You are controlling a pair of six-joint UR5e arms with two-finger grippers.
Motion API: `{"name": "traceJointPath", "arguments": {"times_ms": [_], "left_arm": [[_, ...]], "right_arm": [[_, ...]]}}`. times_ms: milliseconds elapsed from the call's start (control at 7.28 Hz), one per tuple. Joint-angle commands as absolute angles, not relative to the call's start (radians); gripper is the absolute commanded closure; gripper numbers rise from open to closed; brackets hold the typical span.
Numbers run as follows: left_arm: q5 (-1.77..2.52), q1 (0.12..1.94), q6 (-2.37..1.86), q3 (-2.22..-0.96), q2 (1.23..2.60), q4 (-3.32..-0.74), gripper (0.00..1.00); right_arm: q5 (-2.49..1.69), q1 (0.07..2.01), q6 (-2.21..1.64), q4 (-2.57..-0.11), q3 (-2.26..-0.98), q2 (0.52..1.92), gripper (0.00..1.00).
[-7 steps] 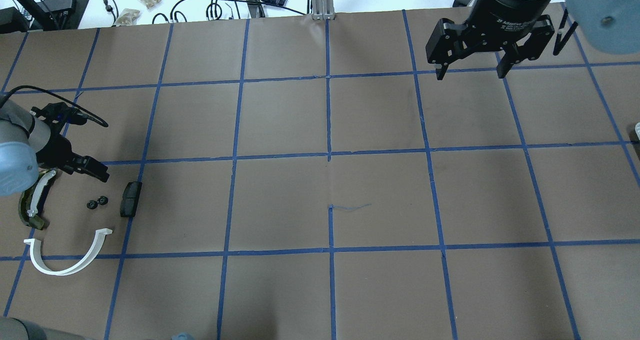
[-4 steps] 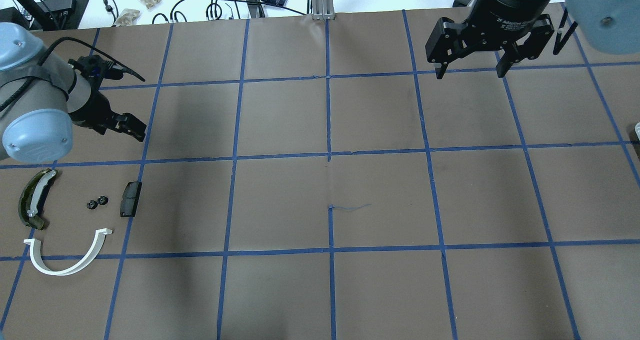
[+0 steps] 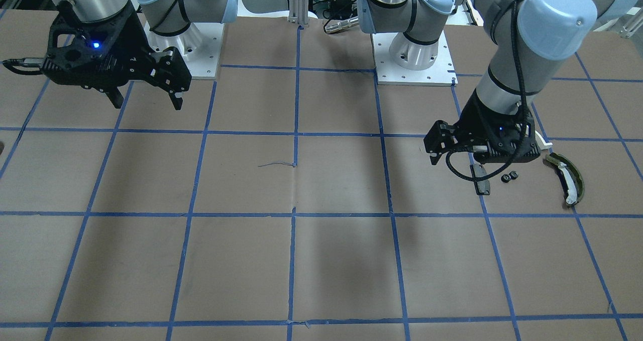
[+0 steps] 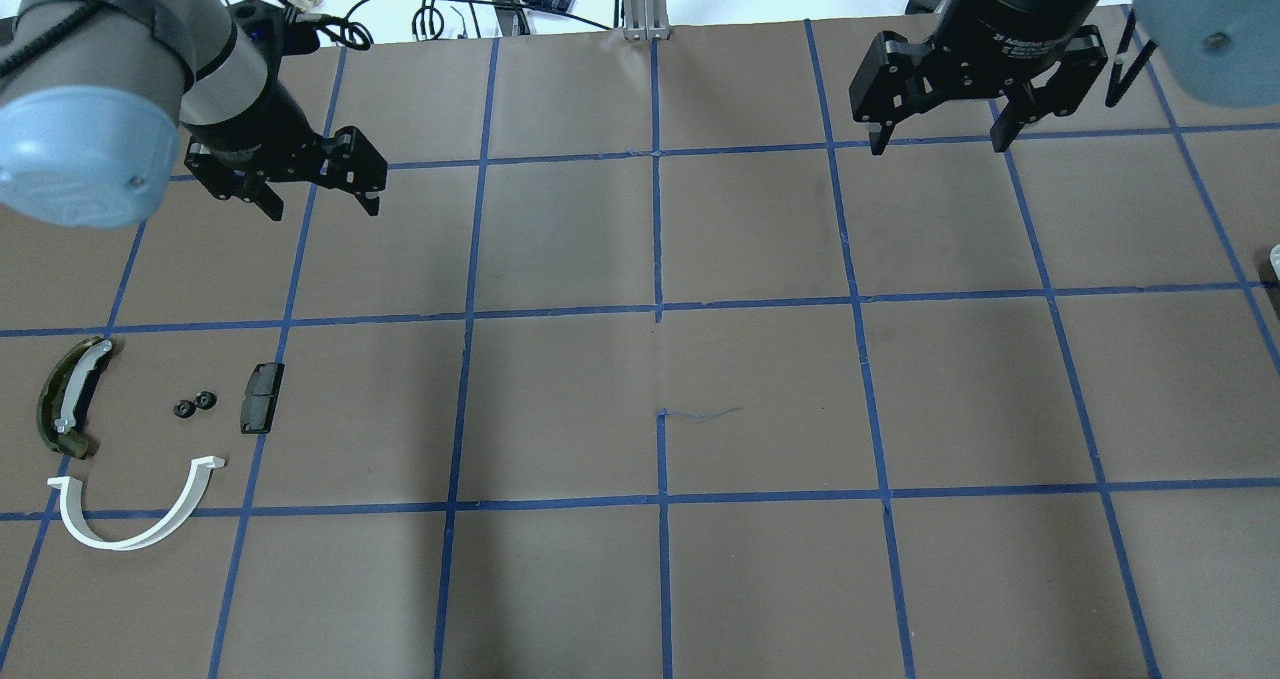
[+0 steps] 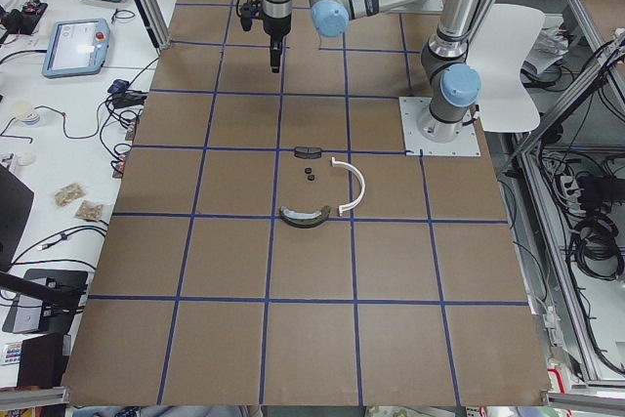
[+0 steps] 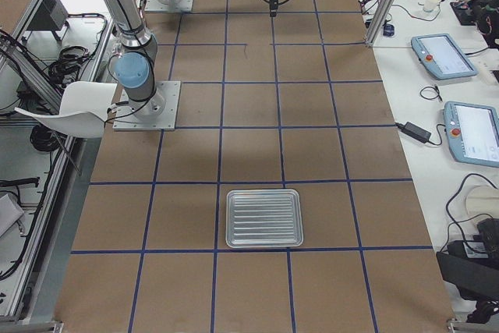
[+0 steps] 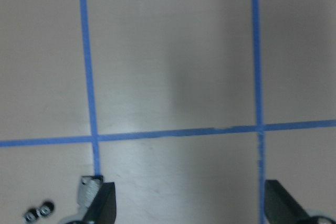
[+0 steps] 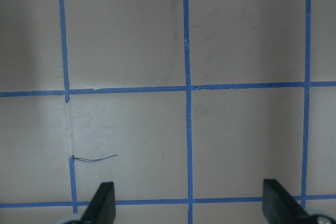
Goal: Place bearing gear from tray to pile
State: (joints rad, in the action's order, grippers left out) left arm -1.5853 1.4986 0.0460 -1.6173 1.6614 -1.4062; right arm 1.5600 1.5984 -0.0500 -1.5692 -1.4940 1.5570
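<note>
The black left gripper (image 4: 320,206), fingers wide apart and empty, should retreat high above the small black bearing gears (image 4: 195,404).

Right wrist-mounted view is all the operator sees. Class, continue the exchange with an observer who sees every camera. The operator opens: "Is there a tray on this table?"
Observer: Yes, a tray lies near the table's end on the robot's right; it looks empty.
Operator: Where is the pile?
Observer: On the robot's left side; two small black gears sit between a dark pad and an olive shoe.
Operator: And the left gripper?
Observer: Open and empty, raised above the table, touching nothing in the pile.
</note>
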Motion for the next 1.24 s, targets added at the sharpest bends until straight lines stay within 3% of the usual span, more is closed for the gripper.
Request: {"name": "traceJointPath", "arguments": {"times_ms": [0, 1099], "left_arm": [[-1.592, 1.563, -0.011, -1.462, 1.666, -1.6, 0.0], [-1.591, 1.597, 0.08, -1.528, 1.576, -1.588, 0.0]], "right_arm": [[1.565, 1.598, -0.049, -1.569, -1.491, 1.557, 0.0], [1.562, 1.598, -0.049, -1.571, -1.489, 1.555, 0.0]]}}
